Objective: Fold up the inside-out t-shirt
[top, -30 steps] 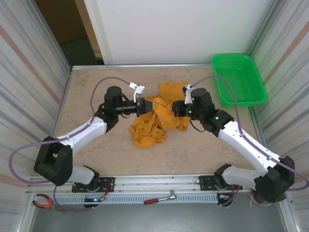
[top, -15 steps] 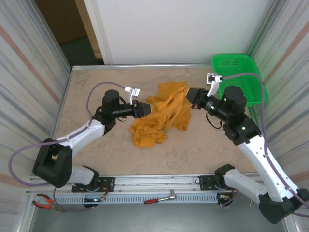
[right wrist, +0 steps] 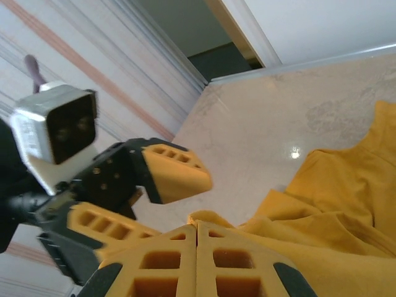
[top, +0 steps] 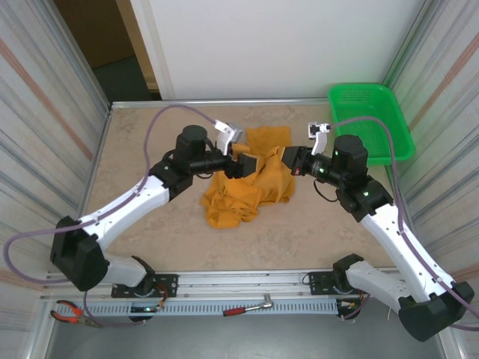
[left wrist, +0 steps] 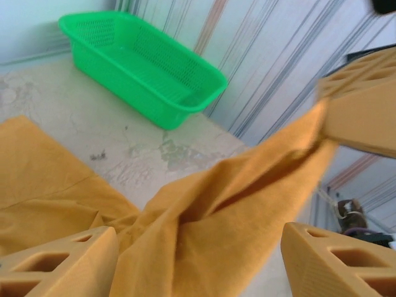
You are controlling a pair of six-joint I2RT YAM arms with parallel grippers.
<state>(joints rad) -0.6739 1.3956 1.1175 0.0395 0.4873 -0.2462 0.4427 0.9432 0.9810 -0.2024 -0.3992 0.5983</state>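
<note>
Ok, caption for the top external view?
Crumpled orange t-shirt: right arm with jaws shut on a lifted fold, left arm with jaws open just short of the cloth, green basket at back right.

From above, the sleeves and neck of the crumpled t-shirt (top: 251,183) cannot be told apart in its folds, and in the wrist views the fingers of the left hand (left wrist: 199,238) and the right hand (right wrist: 197,232) are cut off by the lower edge.

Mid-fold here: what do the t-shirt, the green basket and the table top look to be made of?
t-shirt: soft matte knit, likely cotton; it drapes and bunches into loose folds.
green basket: moulded plastic, slightly glossy, with perforated mesh walls.
table top: hard, smooth beige surface with a marbled pattern, perhaps laminate or stone; it throws back a small light reflection.
</note>
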